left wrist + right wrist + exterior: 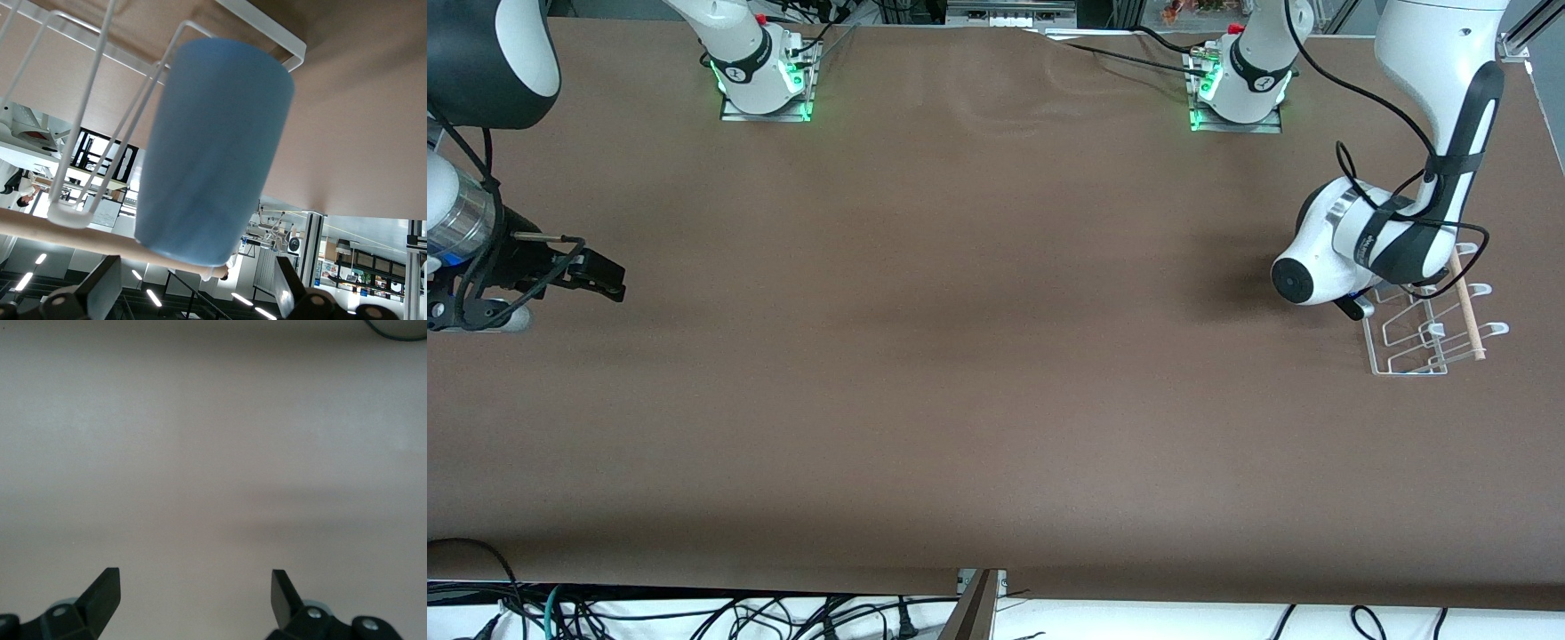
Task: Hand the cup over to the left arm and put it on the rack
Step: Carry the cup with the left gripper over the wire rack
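The brown worktop (978, 356) carries little: the rack (1432, 342) stands at the left arm's end, and the rest lies bare.

The left arm (1449, 133) bends down over the rack, its wrist covering the rack's upper part in the front view, so only a black part of the left gripper (197, 290) shows there and the cup (213, 147) does not show at all. The left wrist view shows them: the light-blue cup sits among the rack's white wire loops, against a wooden dowel (73, 233), and the jaws stand apart on either side of the cup's end with a gap between each finger and the cup. They hold nothing.

The right arm (463, 213) waits at its own end of the worktop. The right gripper (609, 277) hangs well above the worktop; the right wrist view shows its jaws wide apart, empty, with plain worktop between them.
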Controlling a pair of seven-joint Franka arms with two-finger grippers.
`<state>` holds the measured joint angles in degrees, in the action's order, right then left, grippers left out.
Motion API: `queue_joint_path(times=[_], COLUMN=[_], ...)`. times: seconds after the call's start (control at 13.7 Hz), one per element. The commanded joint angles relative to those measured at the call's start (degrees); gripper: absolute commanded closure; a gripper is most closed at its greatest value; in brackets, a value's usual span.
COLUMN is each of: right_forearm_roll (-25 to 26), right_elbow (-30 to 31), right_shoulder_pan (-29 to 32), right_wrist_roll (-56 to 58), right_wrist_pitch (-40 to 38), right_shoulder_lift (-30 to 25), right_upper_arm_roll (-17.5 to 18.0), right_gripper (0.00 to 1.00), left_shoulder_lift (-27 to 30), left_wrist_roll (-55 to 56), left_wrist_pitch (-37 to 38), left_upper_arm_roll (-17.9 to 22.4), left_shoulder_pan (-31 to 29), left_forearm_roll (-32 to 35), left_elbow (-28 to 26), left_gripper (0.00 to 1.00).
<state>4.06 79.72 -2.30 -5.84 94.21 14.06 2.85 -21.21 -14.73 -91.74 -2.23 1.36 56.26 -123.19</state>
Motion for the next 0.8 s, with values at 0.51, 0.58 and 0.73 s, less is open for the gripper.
queue_joint_path(times=[0.51,0.58,0.73], right_forearm_roll=[0.2,0.2,0.2], right_elbow=[1.1,1.1,1.1], right_shoulder_pan=[0.5,0.5,0.5], right_wrist_roll=[0.9,0.9,0.9], right_wrist_pitch=[-0.3,-0.3,-0.3], right_shoulder_lift=[-1.1,-1.1,-1.1], right_upper_arm_roll=[0.2,0.2,0.2], right_gripper=[0.00,0.00,0.00], left_shoulder_lift=[4.6,4.8,5.2], left_wrist_roll=[-0.5,-0.4,0.4], left_wrist_pitch=[10.6,12.6,15.4], left_upper_arm_roll=[0.3,0.3,0.2], left_shoulder_pan=[-0.8,-2.0,-3.9], left_forearm_roll=[-17.7,-22.9,-34.3], left_elbow=[15.3,19.2,26.2], left_gripper=[0.00,0.00,0.00])
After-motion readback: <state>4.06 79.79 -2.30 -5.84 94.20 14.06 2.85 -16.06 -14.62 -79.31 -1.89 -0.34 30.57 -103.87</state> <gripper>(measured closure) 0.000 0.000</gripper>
